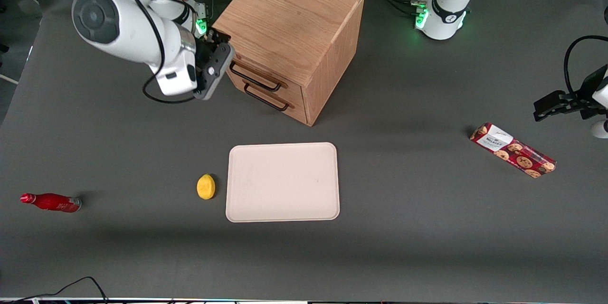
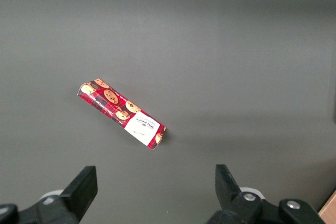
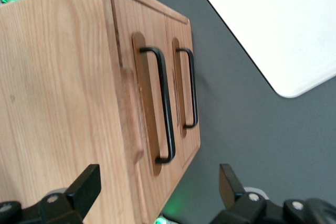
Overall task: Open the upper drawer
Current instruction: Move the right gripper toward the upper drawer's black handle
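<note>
Your gripper (image 1: 219, 64) hangs spread beside the upper drawer (image 3: 142, 103)'s handle (image 3: 164, 106); drift lower and you could hook the bottom drawer's handle (image 3: 190, 88) instead.

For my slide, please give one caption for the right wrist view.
Open gripper in front of the closed upper drawer, not yet touching its handle.
</note>
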### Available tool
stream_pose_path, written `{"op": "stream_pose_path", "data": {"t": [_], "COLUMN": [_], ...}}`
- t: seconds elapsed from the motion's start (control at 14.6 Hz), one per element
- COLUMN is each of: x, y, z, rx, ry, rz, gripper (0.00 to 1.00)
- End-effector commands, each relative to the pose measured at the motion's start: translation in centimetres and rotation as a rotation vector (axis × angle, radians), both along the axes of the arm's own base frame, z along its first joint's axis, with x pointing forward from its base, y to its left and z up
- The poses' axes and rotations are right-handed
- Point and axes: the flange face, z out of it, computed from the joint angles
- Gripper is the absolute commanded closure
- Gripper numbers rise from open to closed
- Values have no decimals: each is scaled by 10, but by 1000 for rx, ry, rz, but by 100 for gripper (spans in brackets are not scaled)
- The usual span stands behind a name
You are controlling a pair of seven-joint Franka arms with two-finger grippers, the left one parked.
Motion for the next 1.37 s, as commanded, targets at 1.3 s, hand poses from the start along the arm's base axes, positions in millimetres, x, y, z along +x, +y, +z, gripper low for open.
{"op": "stream_pose_path", "data": {"t": [1.3], "x": [-21], "y": [20], "z": [-131], "rx": [24], "ry": [-44], "rz": [-56], "gripper": [0]}}
